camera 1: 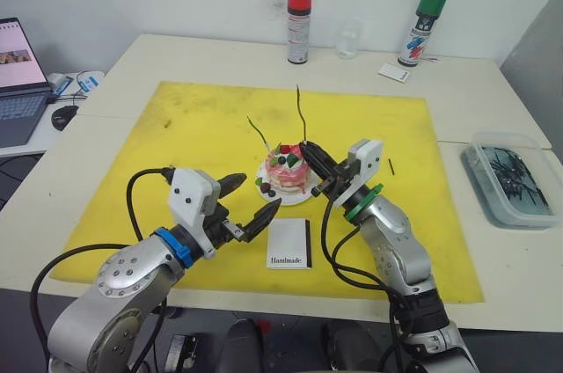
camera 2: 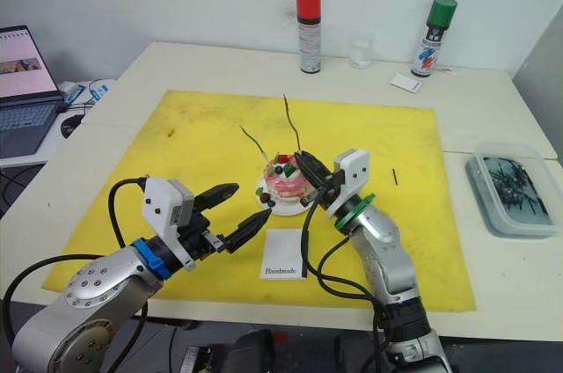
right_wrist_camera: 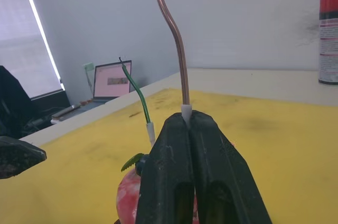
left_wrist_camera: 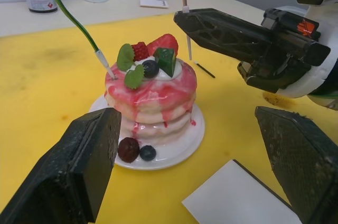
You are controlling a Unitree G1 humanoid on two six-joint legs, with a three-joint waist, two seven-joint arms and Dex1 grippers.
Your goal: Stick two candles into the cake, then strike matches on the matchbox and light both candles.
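Right claw (right_wrist_camera: pixel 186 129) pinches the copper candle's white base above the cake (camera 1: pixel 289 171); left claw (camera 1: pixel 251 201) gapes beside it.

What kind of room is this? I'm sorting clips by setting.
Probably a lab or office test space, not a kitchen: a yellow mat covers pale tables pushed together, with two spray cans by the white wall and a laptop to one side.
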